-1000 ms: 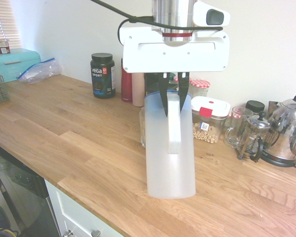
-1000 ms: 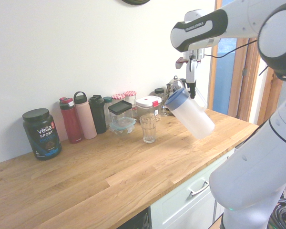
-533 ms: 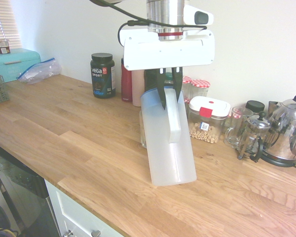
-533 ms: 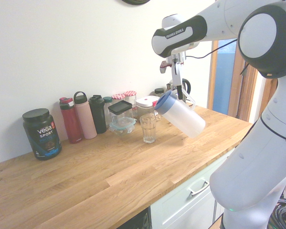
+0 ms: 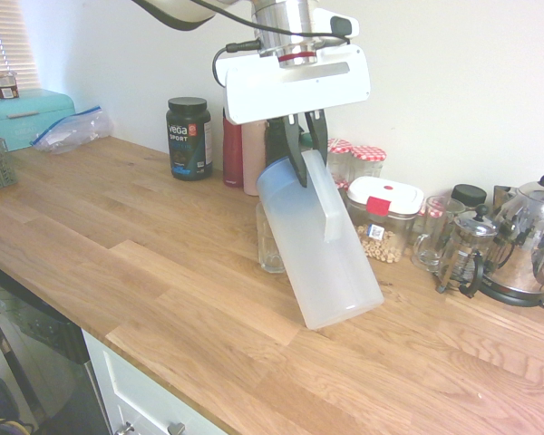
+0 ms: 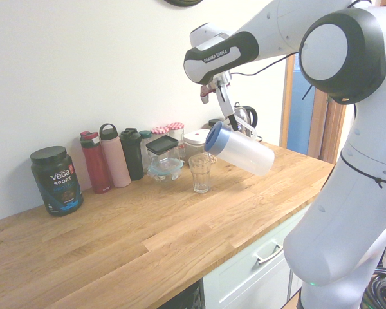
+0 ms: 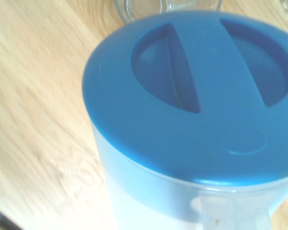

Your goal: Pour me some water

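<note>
Second exterior view: a wooden worktop (image 6: 148,238) is seen along a white wall; the jug (image 6: 241,151) is grasped by clenched jaws, tilted above the glass (image 6: 200,172).

Pretty clearly a home kitchen. There's a long oak-style wooden countertop (image 5: 118,245) with white cabinet drawers (image 6: 260,257) underneath. Lined up along the far wall: a shiny kettle (image 5: 526,240), a French press (image 5: 464,254), glass jars with red gingham lids (image 5: 358,159), a food container with chickpeas or similar (image 5: 381,217), a few drink bottles (image 6: 116,156) and a tub of Vega Sport powder (image 5: 189,138). A teal bread bin (image 5: 27,113) sits at the far left end.
</note>
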`<state>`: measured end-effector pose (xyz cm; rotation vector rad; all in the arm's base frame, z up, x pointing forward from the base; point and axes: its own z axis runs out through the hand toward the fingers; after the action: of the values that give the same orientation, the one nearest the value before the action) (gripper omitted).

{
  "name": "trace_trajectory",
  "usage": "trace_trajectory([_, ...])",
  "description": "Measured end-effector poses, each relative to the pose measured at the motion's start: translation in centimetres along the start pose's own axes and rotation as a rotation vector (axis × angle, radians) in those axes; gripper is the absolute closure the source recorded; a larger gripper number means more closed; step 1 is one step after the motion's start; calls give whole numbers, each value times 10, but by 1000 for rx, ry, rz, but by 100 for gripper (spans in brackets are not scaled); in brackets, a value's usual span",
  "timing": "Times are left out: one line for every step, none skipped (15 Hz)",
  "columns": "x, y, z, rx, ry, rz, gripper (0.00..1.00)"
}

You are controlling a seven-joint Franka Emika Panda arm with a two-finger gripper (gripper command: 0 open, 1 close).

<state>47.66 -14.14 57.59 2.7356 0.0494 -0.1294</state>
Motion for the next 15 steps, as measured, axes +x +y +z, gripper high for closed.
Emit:
trace_trajectory([3, -3, -2, -26, -16, -15, 100])
trace_trajectory([5, -6, -2, -49, -31, -31, 100])
trace_trajectory([6, -10, -2, -68, -43, -45, 100])
trace_trajectory([8, -12, -2, -79, -49, -55, 100])
trace_trajectory([9, -14, -2, -86, -51, -64, 100])
trace_trajectory([10, -16, -2, -93, -53, -70, 100])
trace_trajectory([11, -17, -1, -95, -55, -73, 100])
trace_trajectory([12, -18, 0, -96, -56, -76, 100])
trace_trajectory([13, -19, 1, -97, -57, -79, 100])
trace_trajectory([14, -20, 1, -97, -58, -80, 100])
trace_trajectory([15, -20, 1, -97, -56, -78, 100])
trace_trajectory([15, -20, 0, -94, -47, -73, 100])
trace_trajectory([15, -18, -2, -77, -28, -57, 100])
trace_trajectory([13, -15, -4, -42, 0, -30, 100])
trace_trajectory([10, -9, -7, -5, 28, 0, 100])
